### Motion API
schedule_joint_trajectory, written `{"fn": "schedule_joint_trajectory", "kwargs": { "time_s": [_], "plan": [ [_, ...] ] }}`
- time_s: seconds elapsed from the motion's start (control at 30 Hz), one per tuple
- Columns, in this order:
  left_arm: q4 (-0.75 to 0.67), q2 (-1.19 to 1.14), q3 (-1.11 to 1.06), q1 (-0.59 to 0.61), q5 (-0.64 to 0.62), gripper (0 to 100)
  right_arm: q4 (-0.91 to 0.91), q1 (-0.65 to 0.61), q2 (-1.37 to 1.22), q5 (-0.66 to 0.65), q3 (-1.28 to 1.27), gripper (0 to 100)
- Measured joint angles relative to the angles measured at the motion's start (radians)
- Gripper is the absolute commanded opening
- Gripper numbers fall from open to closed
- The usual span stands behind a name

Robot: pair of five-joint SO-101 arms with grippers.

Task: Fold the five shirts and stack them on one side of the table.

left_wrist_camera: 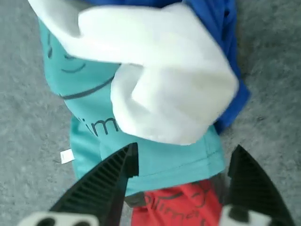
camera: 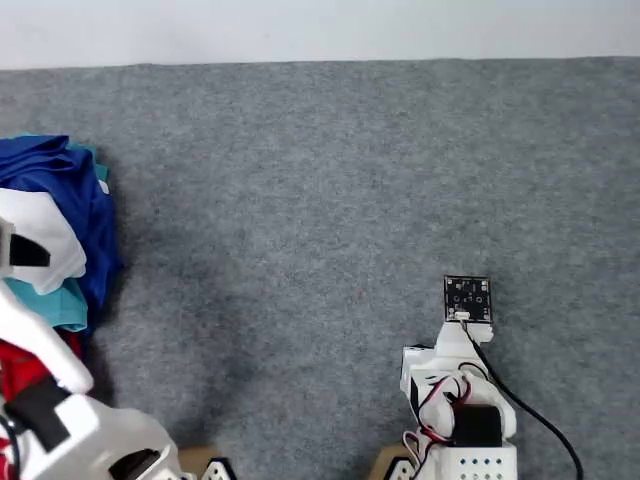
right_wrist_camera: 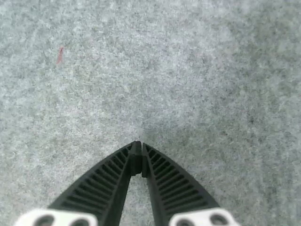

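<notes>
**Shirts heaped unfolded; left arm poised to pick**

The grey felt table carries a loose pile of shirts at its left edge, none folded. Left gripper hovers over the teal shirt, jaws spread, likely to take one. Right gripper, jaws together, waits above bare felt.

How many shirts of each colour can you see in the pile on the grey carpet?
Blue cloth shirt: 1
White cloth shirt: 1
Teal printed cloth shirt: 1
Red printed cloth shirt: 1
Total: 4 shirts that can be told apart
</notes>
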State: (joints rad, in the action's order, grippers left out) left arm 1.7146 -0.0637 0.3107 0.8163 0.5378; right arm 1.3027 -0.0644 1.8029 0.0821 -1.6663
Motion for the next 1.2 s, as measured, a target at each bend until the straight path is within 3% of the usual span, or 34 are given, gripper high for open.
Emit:
{"fn": "schedule_joint_trajectory", "kwargs": {
  "time_s": [0.37, 0.63, 0.97, 1.2],
  "plan": [
    [-0.084, -0.233, 0.0, 0.003, -0.005, 29, 0.0, 0.0, 0.0, 0.0, 0.0, 0.9],
    [-0.101, -0.282, 0.0, -0.106, -0.006, 0, 0.0, 0.0, 0.0, 0.0, 0.0, 0.9],
    [-0.006, -0.272, 0.097, -0.288, -0.114, 0, 0.0, 0.0, 0.0, 0.0, 0.0, 0.9],
    [0.012, -0.054, 0.216, -0.396, -0.276, 0, 0.0, 0.0, 0.0, 0.0, 0.0, 0.9]
  ]
}}
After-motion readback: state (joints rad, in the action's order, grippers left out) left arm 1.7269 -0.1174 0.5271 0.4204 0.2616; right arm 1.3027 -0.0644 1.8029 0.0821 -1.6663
